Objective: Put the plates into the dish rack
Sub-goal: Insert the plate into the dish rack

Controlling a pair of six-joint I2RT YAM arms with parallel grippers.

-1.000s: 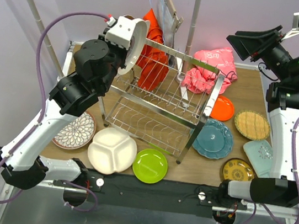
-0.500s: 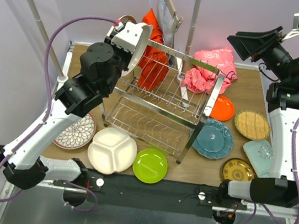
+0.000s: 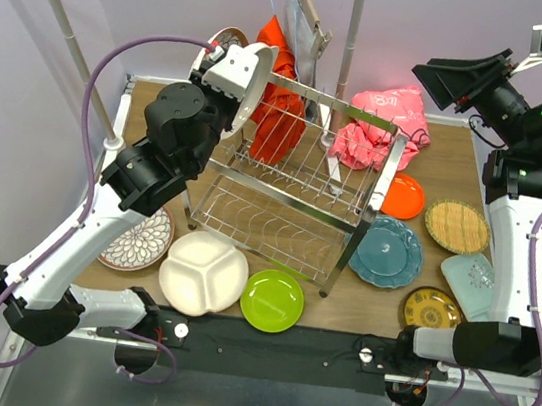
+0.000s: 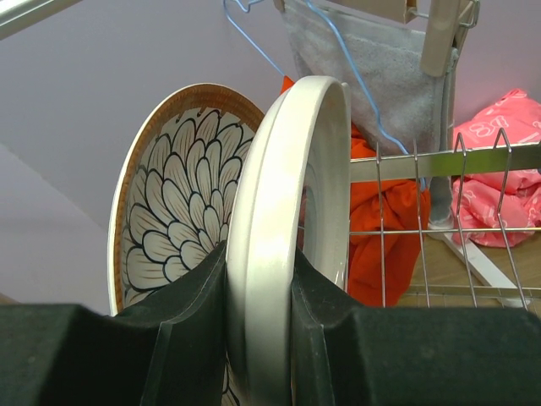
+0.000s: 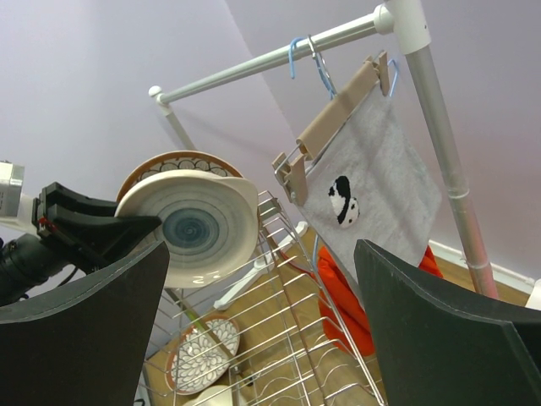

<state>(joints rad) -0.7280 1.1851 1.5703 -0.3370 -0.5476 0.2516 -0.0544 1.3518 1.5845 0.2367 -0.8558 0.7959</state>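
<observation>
Your left gripper (image 4: 260, 266) clamps one white plate (image 4: 292, 194) on edge at the rack's (image 3: 294, 181) far left end, just beside one petal-patterned plate (image 4: 169, 203). Eight more plates (image 3: 386, 252) lie on the table (image 3: 449, 157): three near left, five right. Your right gripper (image 5: 262, 279) hangs spread wide, far right.

At the middle of the table (image 3: 449, 157), a dish rack (image 3: 294, 181). Before its left end, a row of three: outer plate (image 3: 137, 238) leftmost, middle plate (image 3: 204, 272) just beside it, inner plate (image 3: 272, 300) rightmost. Right of the rack, five more: back plate (image 3: 404, 196), leg-side plate (image 3: 386, 252) before it, far-right plate (image 3: 457, 226), then edge plate (image 3: 470, 276) and front plate (image 3: 431, 309) nearer still. Above the rack's back left corner, a raised plate (image 3: 253, 71) on edge between the left gripper's (image 4: 259, 251) fingers, a rear plate (image 4: 161, 220) just behind it. Behind the rack, a middle cloth (image 3: 275, 103) and a right cloth (image 3: 382, 128). At the very back, a clothes rail (image 3: 353, 33).
</observation>
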